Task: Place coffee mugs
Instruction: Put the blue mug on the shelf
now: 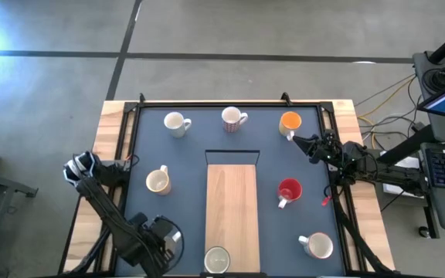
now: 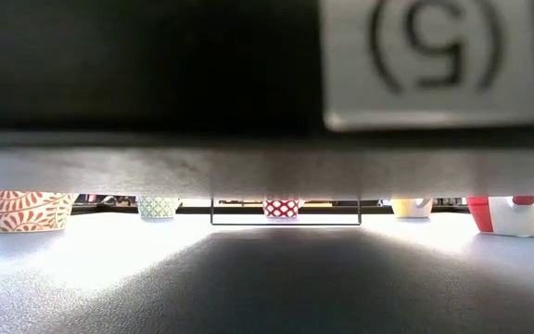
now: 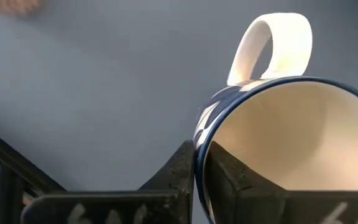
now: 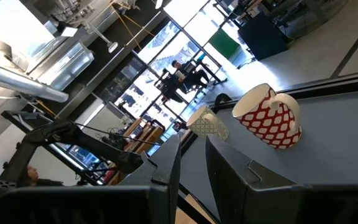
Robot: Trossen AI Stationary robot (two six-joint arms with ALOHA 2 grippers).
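At seven o'clock on the desk, the left gripper pinches a blue-rimmed mug by its wall, jaws astride the rim for carrying, while the right gripper, jaws slightly parted and empty, waits beside the orange mug at two o'clock.

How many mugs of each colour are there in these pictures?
Orange mug: 1
Red mug: 1
White mug with reddish side: 1
Blue-rimmed mug in the left pincer: 1
Pale mugs: 4
Total: 8
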